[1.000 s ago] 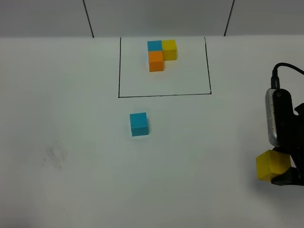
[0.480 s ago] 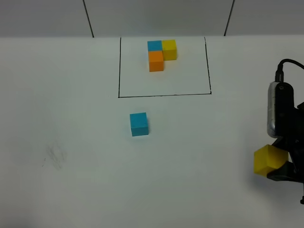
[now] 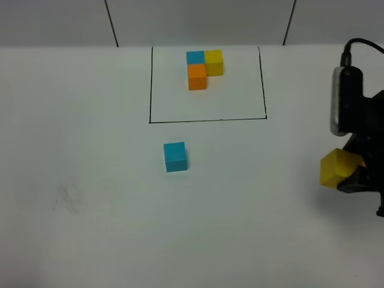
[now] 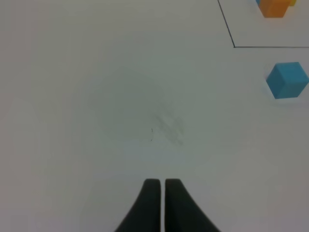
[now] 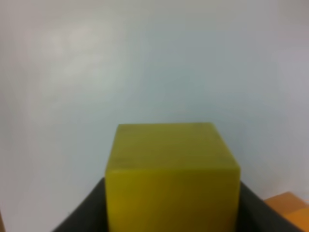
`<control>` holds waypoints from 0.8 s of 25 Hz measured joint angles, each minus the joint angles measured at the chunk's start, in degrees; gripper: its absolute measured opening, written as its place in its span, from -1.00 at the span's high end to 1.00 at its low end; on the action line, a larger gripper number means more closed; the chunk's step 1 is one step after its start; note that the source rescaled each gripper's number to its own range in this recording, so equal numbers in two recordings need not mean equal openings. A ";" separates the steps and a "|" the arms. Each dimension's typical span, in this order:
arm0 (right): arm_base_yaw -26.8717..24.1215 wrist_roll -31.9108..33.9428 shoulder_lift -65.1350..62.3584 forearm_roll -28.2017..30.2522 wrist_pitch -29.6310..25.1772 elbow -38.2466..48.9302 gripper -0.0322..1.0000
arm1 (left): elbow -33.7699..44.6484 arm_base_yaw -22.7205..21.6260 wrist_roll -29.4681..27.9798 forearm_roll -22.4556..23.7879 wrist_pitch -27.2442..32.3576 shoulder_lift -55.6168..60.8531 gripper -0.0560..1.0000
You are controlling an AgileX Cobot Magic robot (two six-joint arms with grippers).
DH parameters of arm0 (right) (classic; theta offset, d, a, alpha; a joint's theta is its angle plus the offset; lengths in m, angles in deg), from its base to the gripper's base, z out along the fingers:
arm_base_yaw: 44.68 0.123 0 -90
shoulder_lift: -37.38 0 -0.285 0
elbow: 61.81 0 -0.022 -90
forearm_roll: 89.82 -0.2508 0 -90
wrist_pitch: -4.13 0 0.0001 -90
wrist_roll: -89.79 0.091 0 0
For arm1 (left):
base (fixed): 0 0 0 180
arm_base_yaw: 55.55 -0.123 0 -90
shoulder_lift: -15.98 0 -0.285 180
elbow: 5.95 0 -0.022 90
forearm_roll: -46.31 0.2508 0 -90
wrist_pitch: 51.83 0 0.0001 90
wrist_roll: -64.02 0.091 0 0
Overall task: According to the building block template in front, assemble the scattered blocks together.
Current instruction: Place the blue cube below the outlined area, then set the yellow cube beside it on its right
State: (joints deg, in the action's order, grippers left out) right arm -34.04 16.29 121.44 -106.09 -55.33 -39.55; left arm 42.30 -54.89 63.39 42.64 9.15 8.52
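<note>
One matte yellow cube, likely light and rigid, is clamped flat-sided in your right gripper; left gripper pressed together.

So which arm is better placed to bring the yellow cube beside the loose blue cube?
Right. The right gripper holds the yellow cube off the table, so it can carry it over to the blue cube. The left gripper is shut and empty, away from both cubes.
</note>
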 joint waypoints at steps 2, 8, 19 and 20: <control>2.26 0.25 2.56 0.97 -0.13 -3.27 -0.10 | 0.00 0.00 0.00 0.00 0.00 0.00 0.89; 7.78 0.85 11.38 3.55 -0.74 -11.98 -0.10 | 0.00 0.00 0.00 0.00 0.00 0.00 0.89; 14.79 1.90 24.90 4.74 -1.27 -22.72 -0.10 | 0.00 0.00 0.00 0.00 0.00 0.00 0.89; 15.24 2.07 25.91 4.74 -0.61 -23.01 -0.10 | 0.00 0.00 0.00 0.00 0.00 0.00 0.89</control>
State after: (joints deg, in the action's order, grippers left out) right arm -18.80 18.36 147.35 -101.36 -55.93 -62.55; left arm 42.30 -54.89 63.39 42.64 9.15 8.52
